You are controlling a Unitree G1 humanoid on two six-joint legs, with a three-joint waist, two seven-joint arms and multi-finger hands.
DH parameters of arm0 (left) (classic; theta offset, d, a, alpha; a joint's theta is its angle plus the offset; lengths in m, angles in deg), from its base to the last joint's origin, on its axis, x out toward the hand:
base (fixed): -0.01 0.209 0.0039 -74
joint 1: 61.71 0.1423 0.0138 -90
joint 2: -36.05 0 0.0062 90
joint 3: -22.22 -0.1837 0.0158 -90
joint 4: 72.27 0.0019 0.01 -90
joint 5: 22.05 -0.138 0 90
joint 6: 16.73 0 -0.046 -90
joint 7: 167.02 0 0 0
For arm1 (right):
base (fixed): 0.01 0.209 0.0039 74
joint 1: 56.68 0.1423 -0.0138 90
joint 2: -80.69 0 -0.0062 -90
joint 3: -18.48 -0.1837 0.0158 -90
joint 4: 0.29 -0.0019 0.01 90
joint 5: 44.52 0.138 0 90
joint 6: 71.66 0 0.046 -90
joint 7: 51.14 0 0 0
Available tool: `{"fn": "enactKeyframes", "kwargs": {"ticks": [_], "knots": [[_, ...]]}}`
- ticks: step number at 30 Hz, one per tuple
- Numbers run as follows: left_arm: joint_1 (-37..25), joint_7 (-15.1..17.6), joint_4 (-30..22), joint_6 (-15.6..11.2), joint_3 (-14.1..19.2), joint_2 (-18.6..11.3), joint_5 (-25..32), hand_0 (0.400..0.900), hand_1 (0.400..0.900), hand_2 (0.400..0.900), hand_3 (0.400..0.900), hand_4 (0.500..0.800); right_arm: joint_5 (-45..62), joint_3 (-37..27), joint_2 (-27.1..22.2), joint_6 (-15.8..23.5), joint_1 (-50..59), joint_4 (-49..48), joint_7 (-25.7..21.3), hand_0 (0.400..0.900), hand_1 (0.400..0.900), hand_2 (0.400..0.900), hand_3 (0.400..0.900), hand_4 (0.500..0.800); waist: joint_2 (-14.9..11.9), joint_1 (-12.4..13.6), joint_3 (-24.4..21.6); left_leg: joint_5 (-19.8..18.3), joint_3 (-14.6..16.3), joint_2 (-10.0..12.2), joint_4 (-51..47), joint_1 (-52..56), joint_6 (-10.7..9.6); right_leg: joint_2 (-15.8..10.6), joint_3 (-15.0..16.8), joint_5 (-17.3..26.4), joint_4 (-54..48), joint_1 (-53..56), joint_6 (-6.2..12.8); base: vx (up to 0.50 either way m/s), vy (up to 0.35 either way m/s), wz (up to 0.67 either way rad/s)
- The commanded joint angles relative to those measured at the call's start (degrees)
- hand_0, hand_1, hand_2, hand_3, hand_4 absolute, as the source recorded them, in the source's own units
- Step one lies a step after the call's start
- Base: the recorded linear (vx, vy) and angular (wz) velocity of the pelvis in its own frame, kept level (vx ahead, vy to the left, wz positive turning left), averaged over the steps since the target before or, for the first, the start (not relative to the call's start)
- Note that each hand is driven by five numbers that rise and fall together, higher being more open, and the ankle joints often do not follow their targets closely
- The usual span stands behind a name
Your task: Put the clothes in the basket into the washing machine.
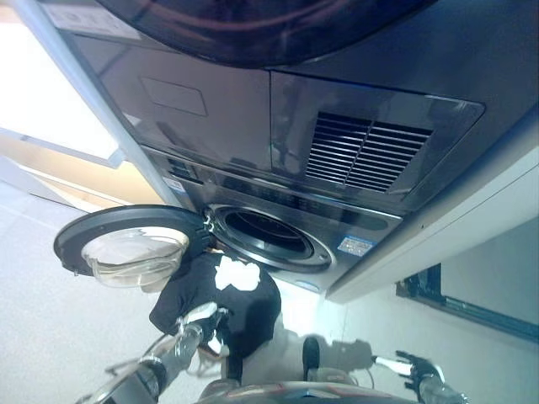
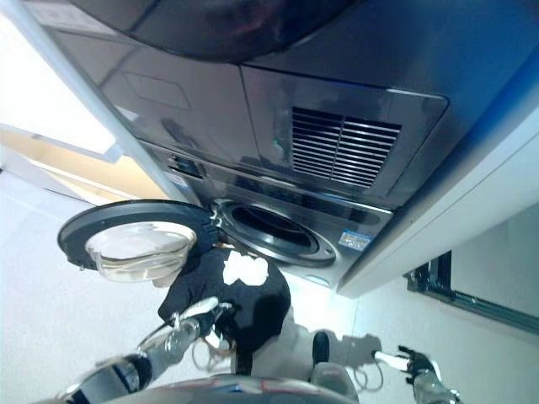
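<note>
A dark grey washing machine point(image 1: 354, 223) stands before me with its round door point(image 1: 126, 244) swung open to the left. The drum opening point(image 1: 265, 236) is dark, and I see nothing inside it. My left hand point(image 1: 202, 324) is open at a black shirt with a white print point(image 1: 240, 295). The shirt is just in front of and below the opening, and the shirt's top edge reaches the door hinge. My right hand point(image 1: 413, 368) is low at the right, open and empty. The basket is mostly covered by the shirt.
A second dark unit with a slatted vent point(image 1: 362, 151) sits above the washer. A pale panel point(image 1: 472, 219) flanks the machines on the right, with a dark frame point(image 1: 455, 299) below it. A pale shape point(image 2: 290, 345) lies under the shirt; I cannot tell what it is.
</note>
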Motion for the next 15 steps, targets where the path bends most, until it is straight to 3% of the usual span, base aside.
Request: {"fn": "enactKeyframes", "kwargs": {"ticks": [1, 5, 6, 9, 15], "knots": [[-9.93, 6.11, -1.48, -2.35, -2.74, -1.2, -7.26, 0.9, 0.9, 0.9, 0.9, 0.8, 4.01, -1.02, -1.94, 2.51, 3.94, 2.12, -3.25, 0.9, 0.9, 0.9, 0.9, 0.8, -2.26, -1.11, 3.64, 0.45, 0.44, -4.67, -0.84, -3.14, 2.4, -0.77, 1.69, 2.18, 2.1, -1.93, 3.65, -0.05, 0.021, -0.08], [-13.98, 8.95, -2.31, -1.72, -5.58, -1.6, -11.7, 0.9, 0.9, 0.9, 0.9, 0.8, 5.26, -1.53, -2.14, 3.58, 4.19, 1.29, -4.57, 0.9, 0.9, 0.9, 0.9, 0.8, -1.73, -1.74, 6.21, 1.03, 0.98, -4.71, -0.77, -5.03, 2.5, -0.91, 1.9, 1.86, 3.67, -4.71, 3.55, -0.05, 0.019, -0.12], [-16.29, 10.06, -1.79, -1.1, -7.42, -1.47, -13.28, 0.9, 0.9, 0.9, 0.9, 0.8, 5.9, -0.88, -1.93, 4.16, 4.78, 0.71, -5.52, 0.9, 0.9, 0.9, 0.9, 0.8, -1.71, -2.47, 8.53, 1.0, 1.46, -4.54, 0.76, -6.8, 2.76, -0.8, 2.47, 1.41, 5.72, -6.88, 3.24, -0.06, 0.021, -0.14], [-19.95, 11.58, -0.58, 0.14, -8.73, -1.2, -14.73, 0.9, 0.9, 0.9, 0.9, 0.8, 7.11, -0.68, -1.84, 5.12, 5.28, -0.65, -6.47, 0.9, 0.9, 0.9, 0.9, 0.8, -2.04, -3.37, 11.1, -0.21, 2.23, -4.85, 5.74, -12.06, 3.01, -1.07, 2.85, 0.85, 9.12, -11.46, 2.74, -0.13, 0.021, -0.1], [-26.15, 13.21, 1.59, 1.92, -11.55, -2.35, -18.03, 0.9, 0.9, 0.9, 0.9, 0.8, 8.89, -0.65, -1.77, 6.89, 5.03, -3.04, -7.56, 0.9, 0.9, 0.9, 0.9, 0.8, -2.0, -4.98, 11.58, -1.3, 2.39, -4.88, 10.94, -21.1, 2.92, -1.35, 2.92, 0.93, 12.19, -19.48, 2.64, -0.04, 0.005, 0.0]]}}
